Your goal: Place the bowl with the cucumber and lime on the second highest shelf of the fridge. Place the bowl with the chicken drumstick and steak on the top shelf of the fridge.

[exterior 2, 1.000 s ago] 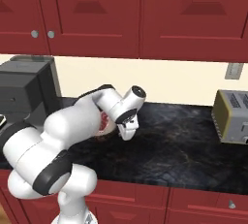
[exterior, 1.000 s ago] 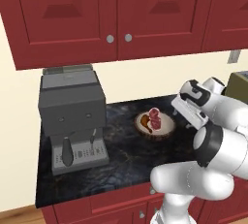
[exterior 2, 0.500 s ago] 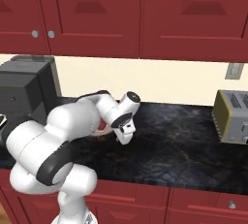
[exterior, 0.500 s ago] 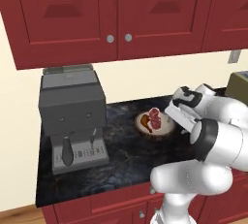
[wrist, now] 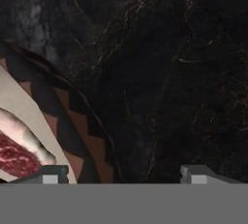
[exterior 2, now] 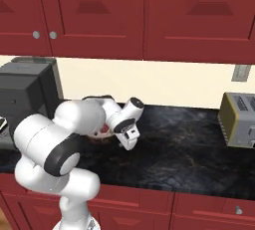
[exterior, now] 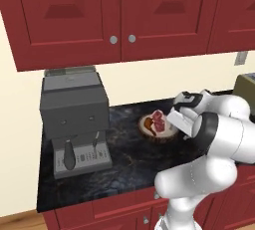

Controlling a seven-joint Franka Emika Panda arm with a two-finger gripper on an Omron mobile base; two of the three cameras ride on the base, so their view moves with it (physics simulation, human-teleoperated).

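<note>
A brown patterned bowl [exterior: 160, 133] sits on the dark counter, holding the pinkish-red steak [exterior: 158, 120] and the orange-brown chicken drumstick [exterior: 148, 126]. My gripper [exterior: 175, 124] is low at the bowl's right rim. In the hand view the gripper [wrist: 123, 172] is open and straddles the rim of the bowl [wrist: 63, 121]: one fingertip [wrist: 51, 174] is over the inside by the steak [wrist: 14, 156], the other fingertip [wrist: 196, 173] is over bare counter. From the right, my arm covers most of the bowl [exterior 2: 102, 134]. The fridge and the bowl with the cucumber and lime are out of view.
A grey coffee machine [exterior: 74, 117] stands left of the bowl. A toaster [exterior 2: 241, 120] sits at the counter's right end. Red wall cabinets [exterior: 119, 10] hang overhead. Open black counter [exterior 2: 184, 144] lies between the bowl and the toaster.
The hand has come down and nearer to the bowl's right rim. The fingers have narrowed slightly. The bowl has moved slightly.
</note>
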